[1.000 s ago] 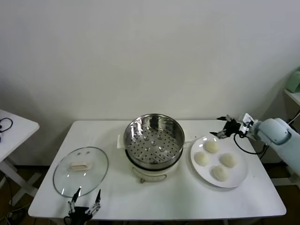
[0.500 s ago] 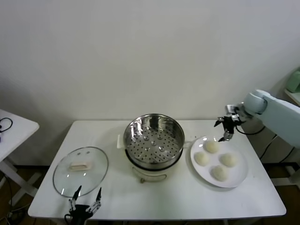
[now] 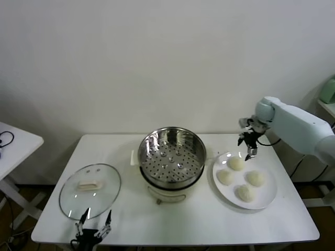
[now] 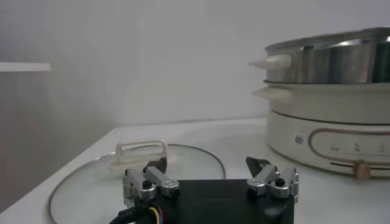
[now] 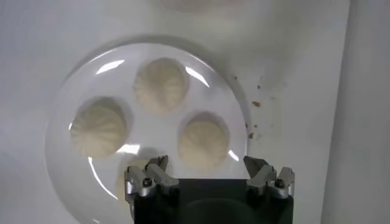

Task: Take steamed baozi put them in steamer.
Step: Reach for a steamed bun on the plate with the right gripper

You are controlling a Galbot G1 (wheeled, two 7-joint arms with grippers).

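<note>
At the bottom left of the head view, your left gripper [image 3: 94,228] waits with jaws spread, touching nothing, just before the glass lid [image 3: 90,190]. In the middle stands the empty steamer [image 3: 171,156]. At the right, four baozi [image 3: 236,163] lie close together on the white plate [image 3: 265,200]. Your right gripper [image 3: 248,143] hangs above the rearmost bun, jaws wide apart, holding nothing. If you descend off-centre, a finger may dent this soft bun or push its neighbour.
</note>
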